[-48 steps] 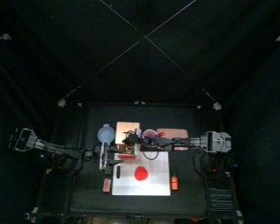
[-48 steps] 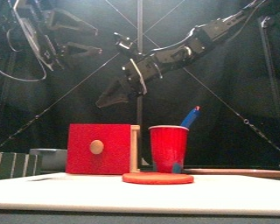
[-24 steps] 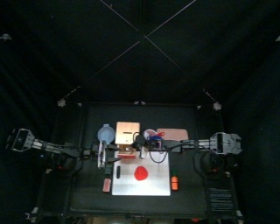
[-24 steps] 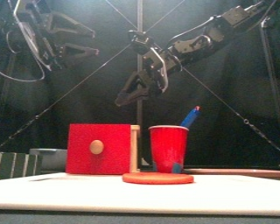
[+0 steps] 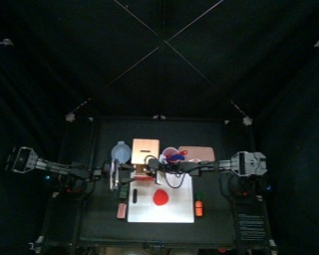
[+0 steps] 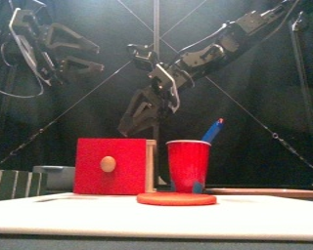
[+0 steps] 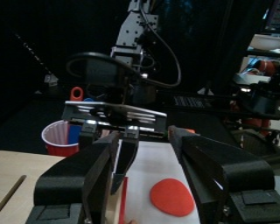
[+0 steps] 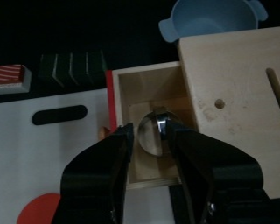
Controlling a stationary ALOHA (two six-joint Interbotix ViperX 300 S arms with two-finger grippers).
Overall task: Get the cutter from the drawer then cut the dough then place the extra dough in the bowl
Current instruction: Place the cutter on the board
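step: fetch cutter | right gripper (image 8: 153,138) jaws part open, empty, above open drawer (image 8: 149,87) of wooden box (image 8: 236,79) | metal cutter (image 8: 157,125) lies in drawer, between jaw tips in wrist view | left gripper (image 7: 149,153) open, empty, raised | advice: descend straight, clear drawer walls, pinch rim, lift vertically | red dough (image 5: 162,198) uncut

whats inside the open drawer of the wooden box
A round metal cutter lies in the drawer, seen between the right gripper's open jaws. The floor under them is hidden.
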